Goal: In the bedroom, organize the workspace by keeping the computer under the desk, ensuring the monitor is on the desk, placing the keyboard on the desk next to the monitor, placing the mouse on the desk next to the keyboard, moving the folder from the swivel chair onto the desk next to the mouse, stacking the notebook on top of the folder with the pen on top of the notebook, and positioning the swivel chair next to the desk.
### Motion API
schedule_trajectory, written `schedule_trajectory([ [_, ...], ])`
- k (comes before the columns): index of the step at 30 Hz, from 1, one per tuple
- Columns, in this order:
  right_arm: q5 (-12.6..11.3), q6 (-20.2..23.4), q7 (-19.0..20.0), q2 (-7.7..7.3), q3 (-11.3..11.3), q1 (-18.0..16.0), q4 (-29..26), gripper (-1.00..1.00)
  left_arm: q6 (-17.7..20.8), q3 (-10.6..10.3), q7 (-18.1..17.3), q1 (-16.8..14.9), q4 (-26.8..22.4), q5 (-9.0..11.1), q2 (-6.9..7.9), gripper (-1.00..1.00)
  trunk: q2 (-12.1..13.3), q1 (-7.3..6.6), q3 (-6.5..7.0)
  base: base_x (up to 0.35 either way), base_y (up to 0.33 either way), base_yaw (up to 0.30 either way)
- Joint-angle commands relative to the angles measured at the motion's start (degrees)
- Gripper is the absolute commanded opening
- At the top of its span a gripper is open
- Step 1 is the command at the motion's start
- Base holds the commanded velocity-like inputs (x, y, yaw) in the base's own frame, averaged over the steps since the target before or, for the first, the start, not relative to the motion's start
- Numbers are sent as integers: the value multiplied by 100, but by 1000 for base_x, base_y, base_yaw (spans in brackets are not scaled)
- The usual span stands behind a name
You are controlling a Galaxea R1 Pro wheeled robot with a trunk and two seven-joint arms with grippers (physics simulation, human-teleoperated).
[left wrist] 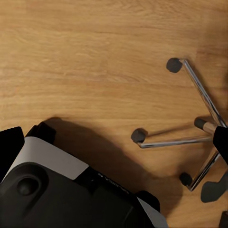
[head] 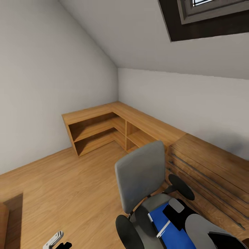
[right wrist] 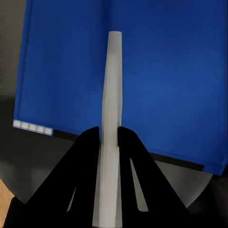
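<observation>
Blue folder [right wrist: 142,71] lies flat on the seat of the swivel chair [head: 140,174], which stands beside a light-wood drawer chest [head: 211,173]. Right gripper [right wrist: 109,135] has its fingers pinched on the pen [right wrist: 113,85], held lengthwise over the folder (presumably lifted clear so the folder can be moved). Left gripper [head: 55,240] hangs low over the wooden floor [left wrist: 95,57]; its jaw state cannot be determined.

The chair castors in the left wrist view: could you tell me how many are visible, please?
3 castors: one at the end of the far chrome leg, one nearest the robot's base, one on the lower leg. More may be hidden beyond the frame edge.
</observation>
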Motion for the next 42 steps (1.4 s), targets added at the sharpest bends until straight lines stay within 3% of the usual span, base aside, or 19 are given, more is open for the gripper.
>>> schedule_trajectory([
  [1,29,42,-27,2,-47,-1,-14,-100,37,21,-9,-4,-6,18,-3,100,36,-21,11,0,0,0],
  [17,30,38,-34,-6,-51,-1,-6,-100,-94,21,-4,-4,15,19,-3,100,677,-373,298,0,0,0],
  [29,28,38,-41,9,-51,-1,-5,-100,-791,-16,-11,-4,554,4,3,100,1159,-636,513,0,0,0],
  [36,28,38,-49,17,-46,-1,-5,-100,-976,-15,-26,-4,638,9,8,100,1439,-790,650,0,0,-89],
  [42,28,38,-53,24,-43,-1,-5,-100,-1009,-15,-29,-4,651,4,8,100,1439,-790,676,0,0,-182],
])
